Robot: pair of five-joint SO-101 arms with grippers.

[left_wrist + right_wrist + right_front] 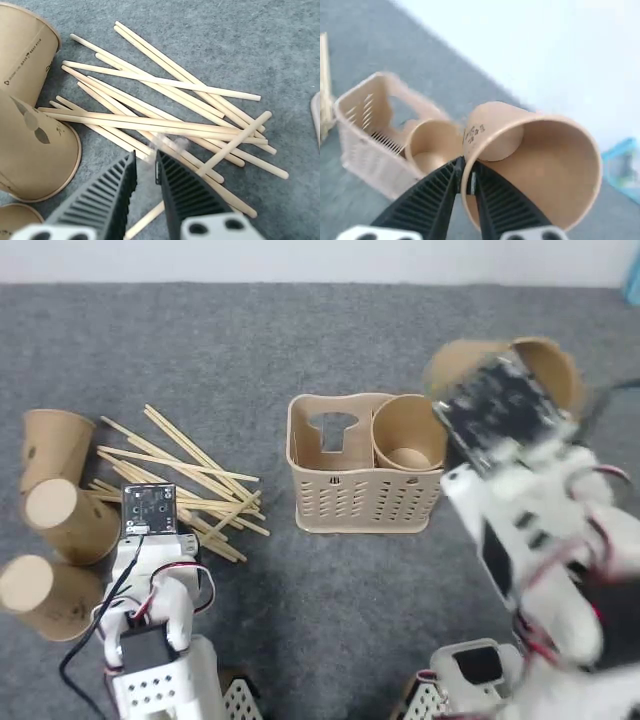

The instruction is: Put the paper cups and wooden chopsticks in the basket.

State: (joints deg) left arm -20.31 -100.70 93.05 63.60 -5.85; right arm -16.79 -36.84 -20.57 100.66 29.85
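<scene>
Grey-covered tabletop [300,340]. The beige slotted basket [365,490] sits around the middle, and one paper cup [408,435] stands upright, mouth up, in its right compartment. The right gripper [466,172] is clamped on the rim wall of a second paper cup [535,165], one finger inside the mouth and one outside. This held cup is tipped on its side, and in the high view it sits just past the basket's right end, toward the tabletop's far edge; whether it touches the basket I cannot tell. The wooden chopsticks [190,485] lie in a loose crossed pile left of the basket, flat on the tabletop and apart from the basket. The left gripper [145,162] hangs over the near edge of that pile, jaws almost together with a slim gap between them and nothing visibly pinched. Three more paper cups are near the left edge, beside the pile: far cup [50,445] on its side, middle cup [70,520] and near cup [40,595] upside down. The far and middle ones touch.
</scene>
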